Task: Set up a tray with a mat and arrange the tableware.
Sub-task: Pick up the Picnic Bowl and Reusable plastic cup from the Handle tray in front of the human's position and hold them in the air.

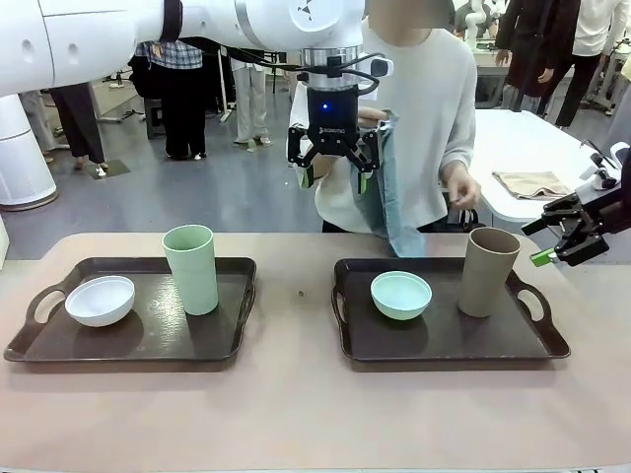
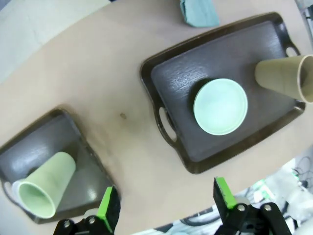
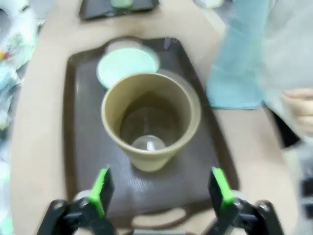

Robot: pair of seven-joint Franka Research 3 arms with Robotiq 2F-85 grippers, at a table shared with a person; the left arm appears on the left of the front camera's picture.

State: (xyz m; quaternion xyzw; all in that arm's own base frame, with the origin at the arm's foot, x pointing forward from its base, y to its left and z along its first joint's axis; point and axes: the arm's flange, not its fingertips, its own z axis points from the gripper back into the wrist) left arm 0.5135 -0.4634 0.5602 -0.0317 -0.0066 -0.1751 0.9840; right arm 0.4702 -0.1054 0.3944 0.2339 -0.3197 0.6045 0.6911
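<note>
Trays stand side by side on the beige tabletop (image 1: 296, 394), both dark brown with handles. The left tray (image 1: 148, 335) carries the white bowl (image 1: 100, 300) and, just beside it, the pale green cup (image 1: 190, 268), which stands upright. The right tray (image 1: 444, 335) carries the mint green bowl (image 1: 401, 295) near its left end and the taupe cup (image 1: 490, 271), also upright, near its right end. The robot's left hand (image 1: 335, 168) hangs high above the gap between the trays, pointing down; its fingers are spread apart and nothing is between them. Just beside it hangs a blue-grey mat (image 1: 389, 197), and the person's hand (image 1: 370, 118) seems to hold its top edge. In the left wrist view the lower end of the mat reaches the tabletop just beyond the far rim of the right tray. The robot's right hand (image 1: 564, 241) is at the right of the taupe cup, a little above the tray handle, apart from the cup. Its fingers are released and wide; in the right wrist view the cup stands ahead of them, not touched. The person's other hand (image 1: 461, 187) is behind the taupe cup.
</note>
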